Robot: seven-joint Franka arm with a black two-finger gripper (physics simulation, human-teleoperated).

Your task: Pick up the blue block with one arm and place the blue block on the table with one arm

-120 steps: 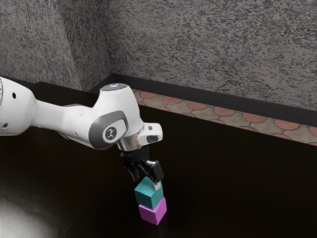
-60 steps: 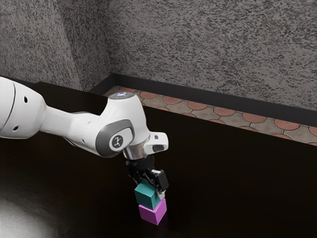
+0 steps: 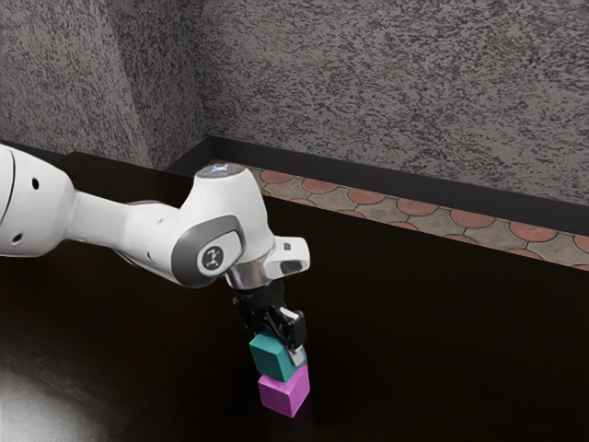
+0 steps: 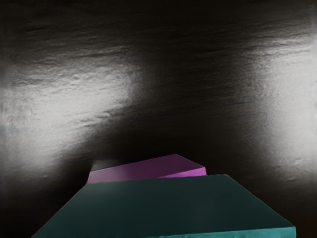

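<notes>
1. The black jaws are clamped on the teal-blue, smooth cube-shaped block (image 3: 272, 357), parted by its width (the far one is mostly hidden).
2. In the exterior view, the pink-purple block (image 3: 283, 394) sits between five and six o'clock from the blue one, just under it; whether they touch, I can't tell.
3. The white arm (image 3: 221, 212) reaches in from ten o'clock over the dark, glossy counter (image 3: 423, 350).

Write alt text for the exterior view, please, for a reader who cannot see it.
A white robot arm, reaching from the exterior view's left, holds a blue-green block between black fingers, just above a pink block on a dark table. Behind are a mottled grey wall and a tiled floor.
</notes>
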